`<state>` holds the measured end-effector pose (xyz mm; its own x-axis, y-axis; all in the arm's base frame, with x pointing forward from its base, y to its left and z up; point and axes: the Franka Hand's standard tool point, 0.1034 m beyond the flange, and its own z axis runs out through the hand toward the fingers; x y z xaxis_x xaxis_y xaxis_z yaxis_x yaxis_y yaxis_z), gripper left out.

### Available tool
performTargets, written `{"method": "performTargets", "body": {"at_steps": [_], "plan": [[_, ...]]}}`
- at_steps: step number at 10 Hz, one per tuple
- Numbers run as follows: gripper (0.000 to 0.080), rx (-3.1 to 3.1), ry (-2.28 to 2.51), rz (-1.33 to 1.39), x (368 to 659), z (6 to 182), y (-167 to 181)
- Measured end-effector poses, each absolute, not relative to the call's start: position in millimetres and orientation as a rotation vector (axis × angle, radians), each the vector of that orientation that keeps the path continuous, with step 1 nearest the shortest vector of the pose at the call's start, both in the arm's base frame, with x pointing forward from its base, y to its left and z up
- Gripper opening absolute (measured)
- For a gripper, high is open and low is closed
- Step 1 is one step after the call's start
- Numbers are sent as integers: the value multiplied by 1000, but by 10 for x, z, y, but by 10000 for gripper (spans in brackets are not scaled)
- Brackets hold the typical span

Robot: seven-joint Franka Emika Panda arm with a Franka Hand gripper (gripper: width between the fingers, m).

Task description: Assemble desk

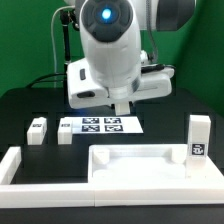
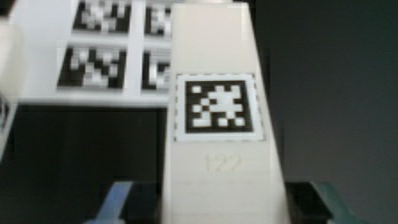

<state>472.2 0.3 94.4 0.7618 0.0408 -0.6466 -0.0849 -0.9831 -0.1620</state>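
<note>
In the wrist view a long white leg block (image 2: pixel 217 150) with a black-and-white tag runs between my fingers (image 2: pixel 121 200). My gripper (image 2: pixel 224 208) is shut on its near end. In the exterior view the gripper (image 1: pixel 121 104) hangs just above the back of the marker board (image 1: pixel 100 125), and the arm hides most of the held leg. The rimmed tabletop panel (image 1: pixel 140 170) lies at the front. One leg block (image 1: pixel 199 136) stands upright at its right end. Two more small leg blocks (image 1: pixel 38 130) (image 1: pixel 65 132) rest on the table at the exterior view's left.
The marker board (image 2: pixel 107 50) lies below the held leg. A low white border wall (image 1: pixel 18 168) runs along the front left corner. The table is black, and the arm's base stands at the back.
</note>
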Motion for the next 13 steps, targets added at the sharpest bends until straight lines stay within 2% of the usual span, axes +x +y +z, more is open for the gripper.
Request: {"method": "performTargets", "body": {"at_steps": [2,3,4,5,6,7,10,11,13], "plan": [[290,-2850,47,849,4791,952,-32],[290,-2860,18,787,4861,1115,-42],[290,-2876,-27,692,5080,1376,-101],[290,-2885,-58,633,5305,1550,-154],[290,-2943,-48,454,5452,1484,-171],[290,-2962,-36,382,5342,1449,-180],[290,-3019,4,100,5428,1453,-252],[290,-3009,14,59,5521,1521,-250],[290,-2973,21,-188,5831,1675,-343]]}}
